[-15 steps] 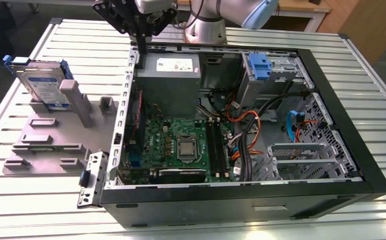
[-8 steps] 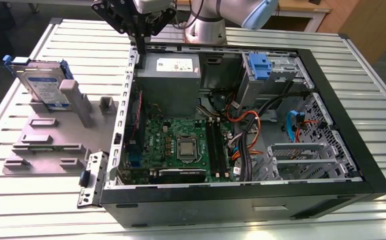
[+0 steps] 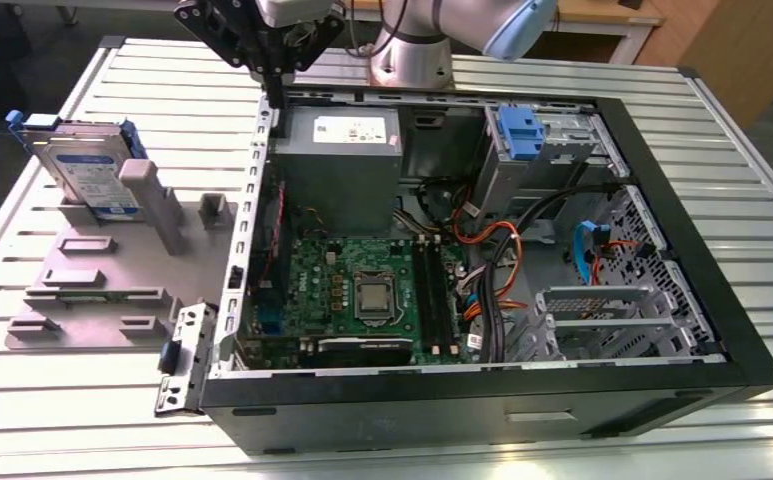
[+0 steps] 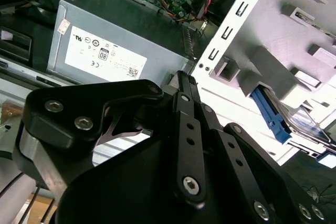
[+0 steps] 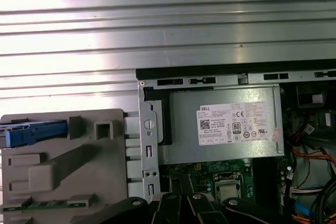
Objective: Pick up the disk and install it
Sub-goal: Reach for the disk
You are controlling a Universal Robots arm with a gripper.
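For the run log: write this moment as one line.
gripper empty, fingers shut, over case edge | disk standing in grey fixture, untouched | not installed

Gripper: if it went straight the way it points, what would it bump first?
Probably the computer case's metal edge, next to the grey power supply box. In the second wrist view the gripper aims at that corner, but depth is unclear, so it could be the box instead.
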